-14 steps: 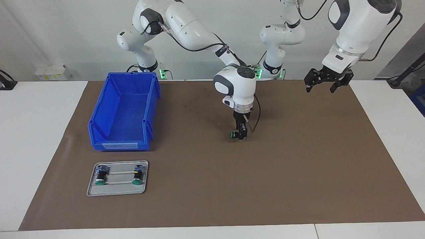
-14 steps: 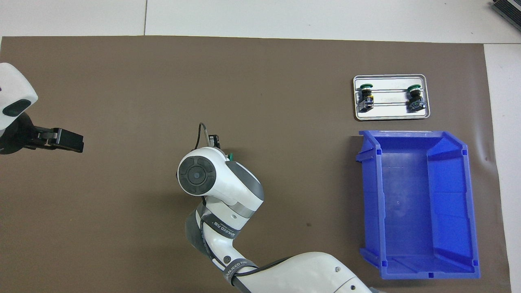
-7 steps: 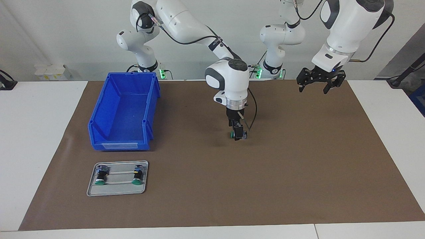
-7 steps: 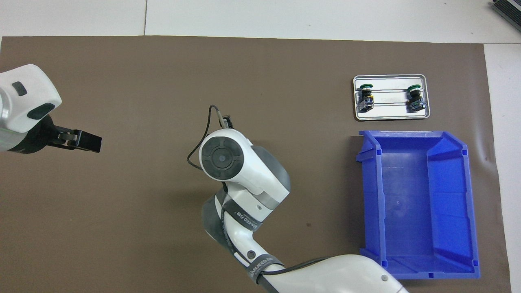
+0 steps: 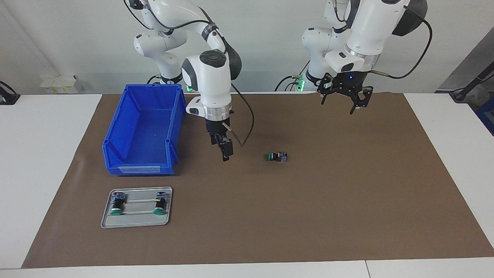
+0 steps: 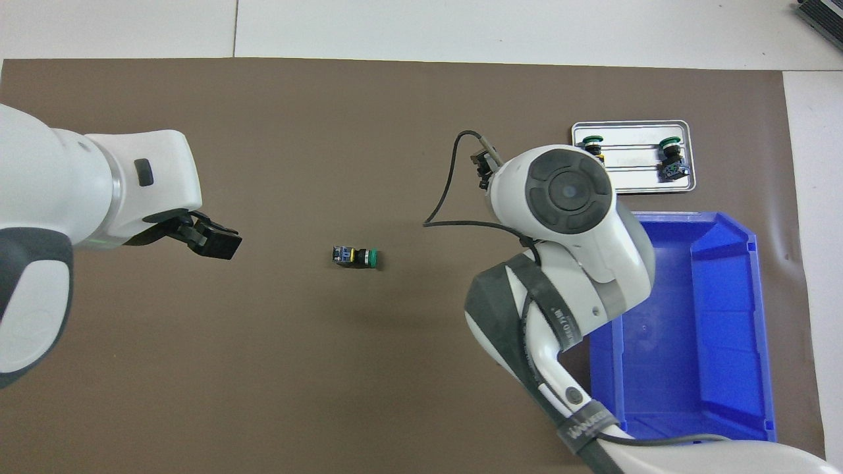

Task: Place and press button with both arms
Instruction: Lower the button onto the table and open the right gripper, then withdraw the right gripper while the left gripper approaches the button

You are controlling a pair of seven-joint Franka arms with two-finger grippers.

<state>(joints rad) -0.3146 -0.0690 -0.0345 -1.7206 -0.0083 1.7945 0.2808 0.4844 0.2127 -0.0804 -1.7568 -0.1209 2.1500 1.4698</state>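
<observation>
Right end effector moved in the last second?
Yes. The right end effector left the button on the mat and swung toward the blue bin, now open.

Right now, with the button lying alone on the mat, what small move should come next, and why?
Probably the left gripper comes down toward the button. The button lies on its side on the brown mat, held by nothing. The right gripper, empty, hangs beside the blue bin; the left, open, is up over the mat.
</observation>
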